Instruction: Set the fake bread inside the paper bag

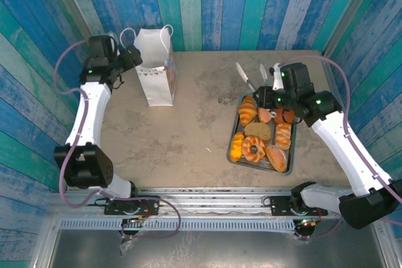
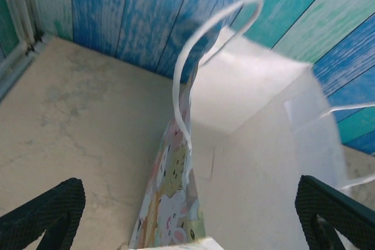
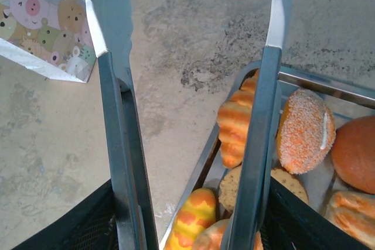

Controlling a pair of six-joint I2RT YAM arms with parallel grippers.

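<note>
We find left gripper spread above white paper bag; right gripper pinches steel tongs, twelve o'clock of golden toy pastries.

left arm extended up the far-left side, elbow bent | left hand fingers spread wide apart | right arm folded, forearm angled inward | right hand clamped on tongs, pointing forward

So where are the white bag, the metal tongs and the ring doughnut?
paper bag (image 1: pixel 157 86): top view, its front face.
metal tongs (image 3: pixel 123 144): right wrist view, the left blade.
ring doughnut (image 1: pixel 246 149): top view, left side of its ring.
</note>
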